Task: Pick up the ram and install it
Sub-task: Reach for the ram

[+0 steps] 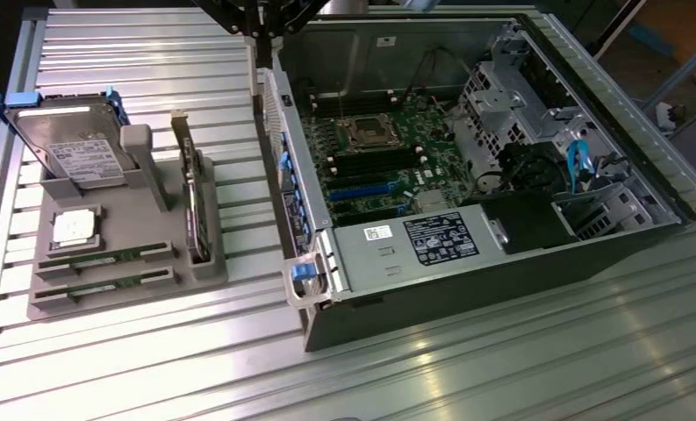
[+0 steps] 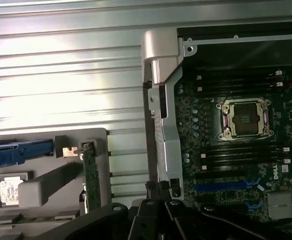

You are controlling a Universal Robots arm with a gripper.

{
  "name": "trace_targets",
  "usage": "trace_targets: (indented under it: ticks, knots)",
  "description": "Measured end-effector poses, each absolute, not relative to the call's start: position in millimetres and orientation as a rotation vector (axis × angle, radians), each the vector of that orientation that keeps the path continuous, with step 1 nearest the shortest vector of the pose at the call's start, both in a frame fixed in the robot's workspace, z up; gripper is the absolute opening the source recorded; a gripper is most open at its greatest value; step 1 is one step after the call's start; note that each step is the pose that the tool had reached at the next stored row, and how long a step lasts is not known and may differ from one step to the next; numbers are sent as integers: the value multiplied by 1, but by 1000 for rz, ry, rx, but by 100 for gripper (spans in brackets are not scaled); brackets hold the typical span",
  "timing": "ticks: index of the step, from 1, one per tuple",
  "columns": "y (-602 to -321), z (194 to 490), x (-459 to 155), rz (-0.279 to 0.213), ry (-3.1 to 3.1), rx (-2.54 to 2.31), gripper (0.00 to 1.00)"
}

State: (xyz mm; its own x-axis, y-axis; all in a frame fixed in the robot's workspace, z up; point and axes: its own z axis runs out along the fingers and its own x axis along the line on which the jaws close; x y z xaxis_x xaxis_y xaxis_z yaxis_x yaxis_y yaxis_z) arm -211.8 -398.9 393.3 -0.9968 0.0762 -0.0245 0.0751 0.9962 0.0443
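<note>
Nearest in the exterior view lies a bare stretch of ribbed metal bench [image 1: 465, 368]. Just beyond it, toward the exterior view's left, sits a grey holder tray [image 1: 137, 224]. Along the tray's near edge two long, thin green boards lie flat in parallel slots: the front ram stick [image 1: 96, 290] and, just behind it, the second ram stick [image 1: 104, 258]. Both are seated in the tray, with nothing touching them. Behind them a square silver processor chip [image 1: 75, 226] rests in its own recess. Farther back a hard drive [image 1: 76, 149] with blue side rails leans upright, and a dark expansion card [image 1: 192, 197] stands on edge along the tray's side nearest the computer. To the exterior view's right an open computer case [image 1: 441, 303] lies on its side. A silver power supply [image 1: 406, 246] sits at its near end, and the green motherboard [image 1: 377, 167] with its processor socket [image 1: 363, 132] lies beyond. At the far edge the dark robot arm [image 1: 260, 17] comes down over the case's wall, well apart from the tray. In the wrist view the hand [image 2: 158, 205] is clenched and empty — its dark fingers meet over the case's metal edge, beside the motherboard.
</note>
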Motion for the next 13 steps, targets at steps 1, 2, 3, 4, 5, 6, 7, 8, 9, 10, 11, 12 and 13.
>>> trace_targets:
  ticks: [1, 2, 3, 4, 5, 6, 7, 8, 9, 10, 11, 12, 13]
  knots:
    - [-399, 393, -213, 68, 3112, 118, 11]
    - [-399, 393, -216, 68, 3113, 118, 11]
    - [-399, 393, -217, 68, 3112, 118, 11]
    - [-399, 393, -220, 68, 3112, 118, 11]
    - [-399, 393, -222, 68, 3112, 118, 11]
    - [-399, 393, -225, 68, 3112, 118, 11]
    - [-399, 393, -227, 68, 3112, 118, 11]
    - [-399, 393, -229, 68, 3113, 118, 11]
    - [-399, 393, -231, 68, 3113, 118, 11]
    - [-399, 393, -233, 67, 3113, 118, 11]
    - [-399, 393, -235, 68, 3112, 118, 11]
    - [-399, 393, -237, 68, 3113, 118, 11]
    - [-399, 393, -241, 68, 3112, 118, 11]
